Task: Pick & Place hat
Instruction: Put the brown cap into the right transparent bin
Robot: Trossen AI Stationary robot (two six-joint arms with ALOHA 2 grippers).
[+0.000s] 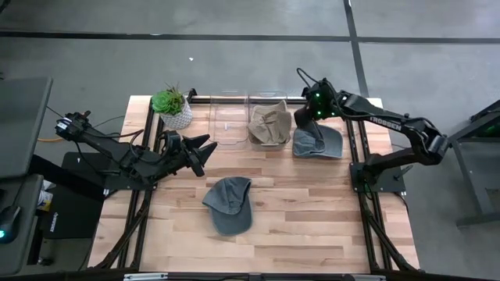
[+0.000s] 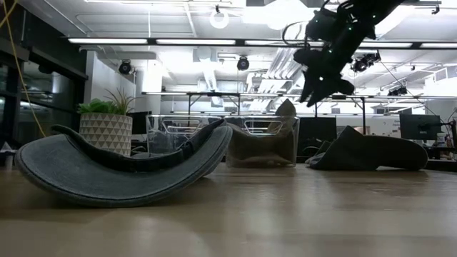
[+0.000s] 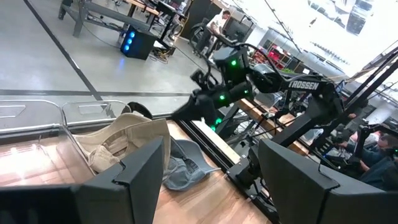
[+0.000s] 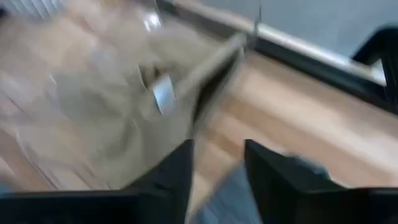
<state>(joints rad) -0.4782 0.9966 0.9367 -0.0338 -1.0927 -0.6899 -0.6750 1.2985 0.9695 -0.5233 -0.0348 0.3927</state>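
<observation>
A dark grey cap (image 1: 229, 204) (image 2: 121, 168) lies on the wooden table near its middle, crown side down. A blue-grey hat (image 1: 318, 143) (image 2: 371, 153) (image 4: 292, 171) lies crumpled near the far right. A tan hat (image 1: 269, 123) (image 3: 127, 146) (image 4: 99, 106) sits inside a clear bin (image 1: 281, 100). My right gripper (image 1: 299, 117) (image 2: 314, 89) (image 4: 219, 165) hovers open and empty, well above the table, between the tan hat's bin and the blue-grey hat. My left gripper (image 1: 199, 148) (image 3: 211, 174) waits wide open at the table's left side, holding nothing.
A second clear bin (image 1: 215, 117) stands empty to the left of the tan hat's bin. A potted plant (image 1: 172, 105) (image 2: 106, 125) sits at the far left corner. Bare wood spreads around the dark grey cap toward the near edge. People sit at desks beyond the table.
</observation>
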